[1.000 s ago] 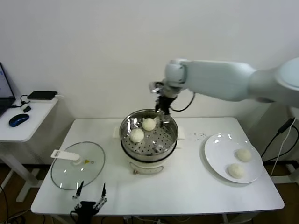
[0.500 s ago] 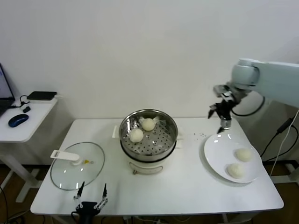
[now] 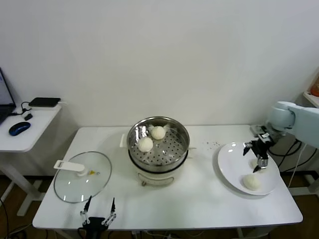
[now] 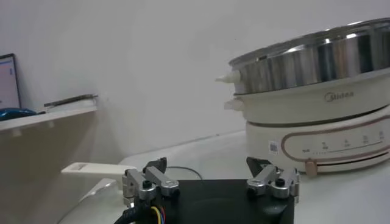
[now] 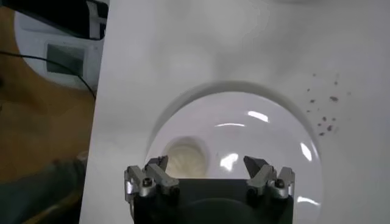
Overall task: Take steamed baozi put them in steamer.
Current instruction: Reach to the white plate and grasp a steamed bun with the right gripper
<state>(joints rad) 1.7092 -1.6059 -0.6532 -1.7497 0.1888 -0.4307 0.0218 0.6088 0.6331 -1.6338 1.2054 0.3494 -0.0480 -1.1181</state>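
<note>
The steamer, a steel basket on a white pot base, stands mid-table and holds two baozi. It also shows in the left wrist view. A white plate at the right holds one baozi in plain sight; another is mostly hidden under my right gripper. That gripper hovers low over the plate, open and empty. In the right wrist view the right gripper is open above the plate, with a baozi below, nearer one finger. My left gripper is parked open at the table's front edge.
A glass lid with a white handle lies on the table left of the steamer. A side table at the far left carries a mouse and a dark device. Dark specks dot the table left of the plate.
My right arm has swung from over the steamer's back rim to the right and down over the plate, empty. The left arm has not moved.
</note>
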